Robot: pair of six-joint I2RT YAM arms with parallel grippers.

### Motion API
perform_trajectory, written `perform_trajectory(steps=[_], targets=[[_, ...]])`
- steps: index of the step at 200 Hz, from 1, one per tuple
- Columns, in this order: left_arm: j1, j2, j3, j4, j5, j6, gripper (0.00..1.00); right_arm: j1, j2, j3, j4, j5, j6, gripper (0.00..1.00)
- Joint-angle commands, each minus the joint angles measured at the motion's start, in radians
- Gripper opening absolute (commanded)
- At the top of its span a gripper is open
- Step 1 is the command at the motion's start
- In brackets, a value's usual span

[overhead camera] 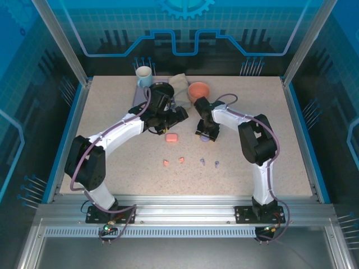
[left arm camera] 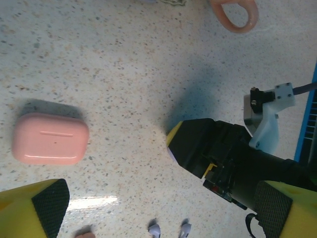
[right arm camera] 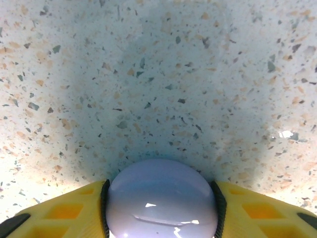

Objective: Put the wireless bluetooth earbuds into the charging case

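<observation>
While right fingers point(right arm camera: 64, 214) grip lilac case point(right arm camera: 161, 198) | left fingers point(left arm camera: 29, 208) spread | four earbuds point(overhead camera: 181, 160)

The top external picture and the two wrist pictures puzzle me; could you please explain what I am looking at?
Two robot arms are bolted at the table's near edge: the left arm and the right arm. The top picture looks down from above and behind them; each wrist picture looks out past that arm's own yellow jaws. On the table lie a pink case, two pink earbuds, two lilac earbuds, and at the back a mug, a grey cloth and a coral bowl. The left jaws stand wide open near the pink case, holding nothing. The right jaws are closed on a lilac case.
</observation>
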Motion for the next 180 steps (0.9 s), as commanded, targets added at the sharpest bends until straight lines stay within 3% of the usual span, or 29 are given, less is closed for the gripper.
perform_trajectory(steps=[1,85,180], targets=[[-0.011,0.013,-0.06,0.114,0.084,-0.02,0.99,-0.018,-0.061,-0.054,0.007,-0.035,0.046,0.46],[-0.075,0.084,-0.192,0.519,0.222,-0.098,0.99,-0.109,-0.13,-0.162,0.108,-0.125,0.185,0.47],[-0.137,0.255,-0.158,0.699,0.255,-0.113,0.89,-0.186,-0.13,-0.171,0.164,-0.218,0.258,0.48]])
